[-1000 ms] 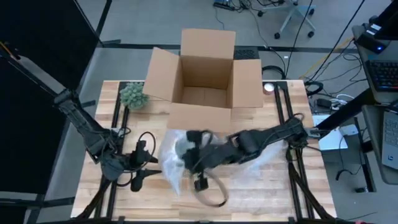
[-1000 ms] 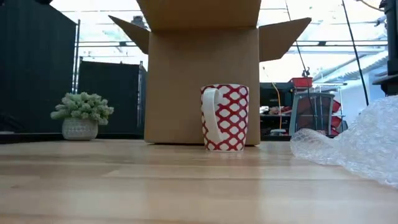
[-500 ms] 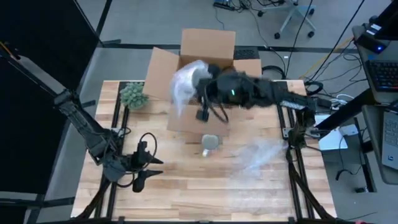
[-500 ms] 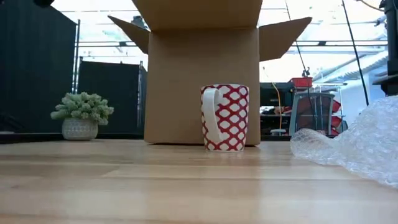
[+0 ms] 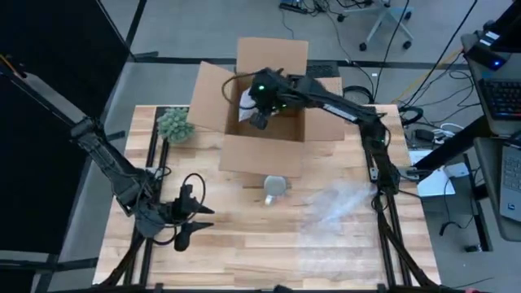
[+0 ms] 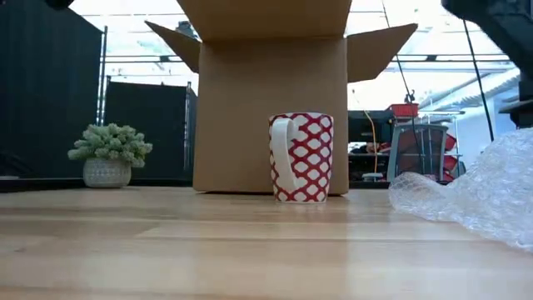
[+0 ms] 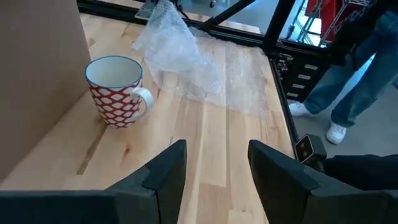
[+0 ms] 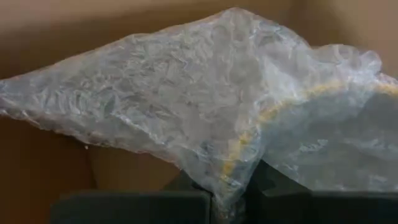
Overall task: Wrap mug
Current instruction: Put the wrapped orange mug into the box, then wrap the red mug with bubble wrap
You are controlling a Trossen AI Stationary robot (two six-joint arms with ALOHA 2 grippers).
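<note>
Your right tool (image 8: 230, 202) pinches crinkly clear bubble wrap (image 8: 205, 106) inside the brown cardboard box (image 5: 269, 98); your left tool (image 7: 214, 171) waits open.

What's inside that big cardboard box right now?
The right gripper is over the open cardboard box, holding a wad of bubble wrap in its jaws. The arm hides part of the box floor.

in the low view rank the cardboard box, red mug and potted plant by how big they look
1. cardboard box, clearly largest
2. red mug
3. potted plant
The mug and plant look close in size, and the mug stands nearer the camera, so their order is unsure.
</note>
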